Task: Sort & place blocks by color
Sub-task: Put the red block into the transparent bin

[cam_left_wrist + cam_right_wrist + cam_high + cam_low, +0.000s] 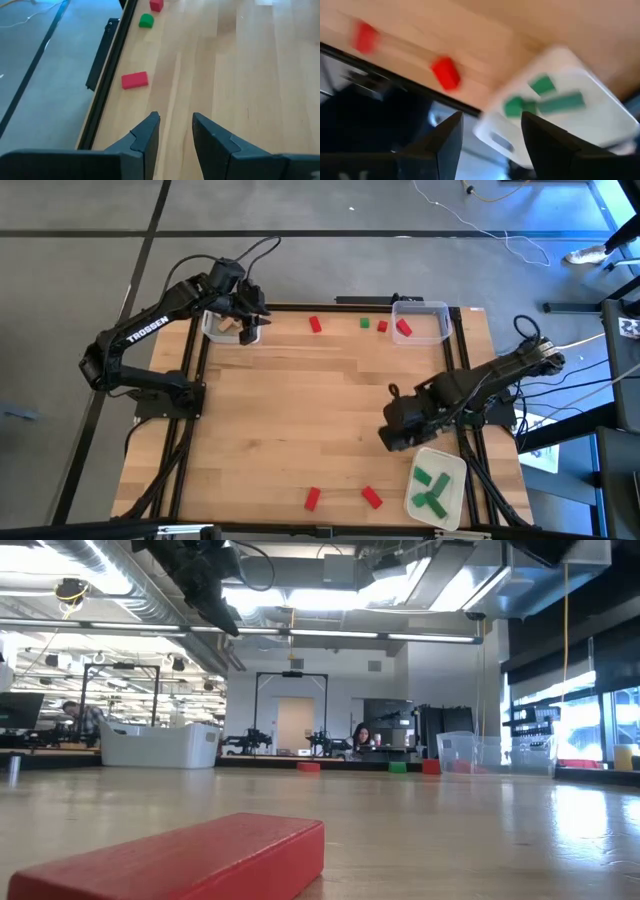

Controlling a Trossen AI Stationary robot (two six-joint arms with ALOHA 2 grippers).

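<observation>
My left gripper (250,328) (176,122) hovers open and empty at the table's far left corner, beside a white bin (222,330) that holds tan blocks (230,323). My right gripper (393,438) (492,120) is open and empty near the right edge, just above a white tray (452,468) in which green blocks (432,488) (540,100) lie. Loose on the table are red blocks (315,325) (382,326) and a green block (364,323) along the far edge, and two red blocks (312,498) (372,497) near the front edge. Another red block (403,328) lies in the far right clear bin (430,308).
The table's black frame rails (190,410) run along both sides. The low view shows a red block (180,860) close to the camera and, far off, the bins (460,752). People sit in the room behind. The middle of the wooden table (320,410) is bare.
</observation>
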